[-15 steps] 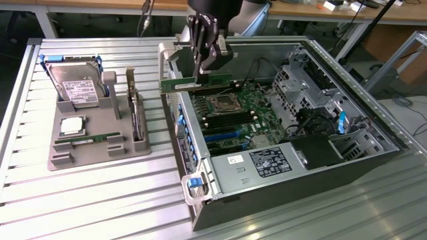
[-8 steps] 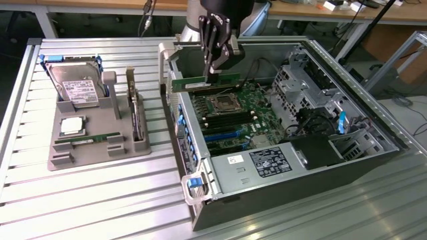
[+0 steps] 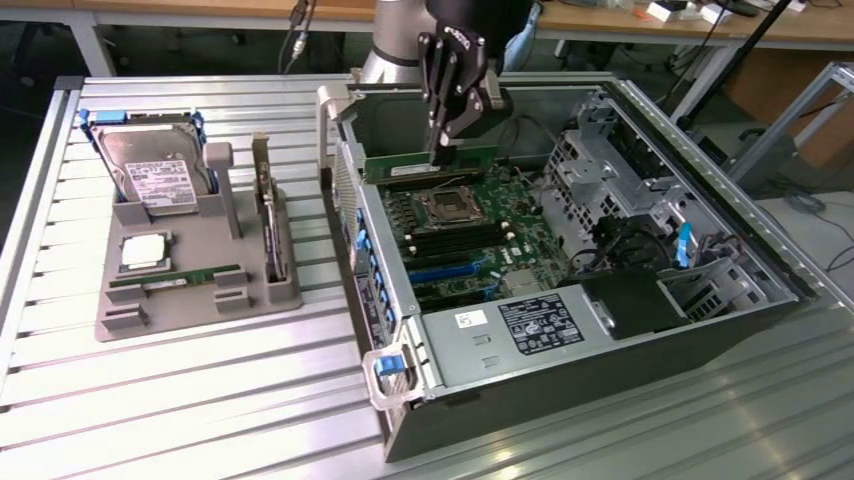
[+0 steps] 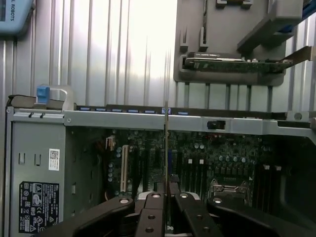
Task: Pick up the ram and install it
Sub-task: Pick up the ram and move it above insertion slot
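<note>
Your gripper (image 3: 449,135) clenched the ram (image 3: 474,153), a thin green circuit-board stick, on edge above the motherboard (image 3: 467,240) inside the open sheet-metal case (image 3: 461,355). Its twin (image 3: 174,278) lay in the grey moulded holder (image 3: 147,320).

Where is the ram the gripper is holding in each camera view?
Exterior view: the ram lies level under the gripper, above the motherboard's far end.
Wrist view: the ram is a thin edge-on line clamped in the gripper.
Shared landmark: the blue latch on the case rim.
</note>
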You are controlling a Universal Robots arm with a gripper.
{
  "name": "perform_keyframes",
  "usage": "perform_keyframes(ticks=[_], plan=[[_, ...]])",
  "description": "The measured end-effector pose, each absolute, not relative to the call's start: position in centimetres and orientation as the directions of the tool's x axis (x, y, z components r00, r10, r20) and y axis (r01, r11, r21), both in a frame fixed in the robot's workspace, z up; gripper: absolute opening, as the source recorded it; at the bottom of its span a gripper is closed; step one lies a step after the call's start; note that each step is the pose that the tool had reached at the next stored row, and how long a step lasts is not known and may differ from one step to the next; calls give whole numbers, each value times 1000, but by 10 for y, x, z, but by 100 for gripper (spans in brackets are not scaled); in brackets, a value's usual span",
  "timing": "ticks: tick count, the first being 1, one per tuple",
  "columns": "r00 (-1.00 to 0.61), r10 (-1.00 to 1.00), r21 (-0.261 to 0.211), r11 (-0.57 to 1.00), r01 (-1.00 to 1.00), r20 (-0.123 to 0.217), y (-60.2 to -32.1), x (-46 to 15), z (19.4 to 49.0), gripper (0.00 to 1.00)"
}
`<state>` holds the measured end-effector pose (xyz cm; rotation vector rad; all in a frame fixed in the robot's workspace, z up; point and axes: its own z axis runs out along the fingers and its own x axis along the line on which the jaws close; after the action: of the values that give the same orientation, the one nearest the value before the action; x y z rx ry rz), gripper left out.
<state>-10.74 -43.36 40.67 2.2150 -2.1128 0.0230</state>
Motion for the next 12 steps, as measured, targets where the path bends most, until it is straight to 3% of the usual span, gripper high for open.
perform_keyframes(ticks=[12], plan=[[49, -996, 48, -45, -998, 76, -434, -71, 407, 13]])
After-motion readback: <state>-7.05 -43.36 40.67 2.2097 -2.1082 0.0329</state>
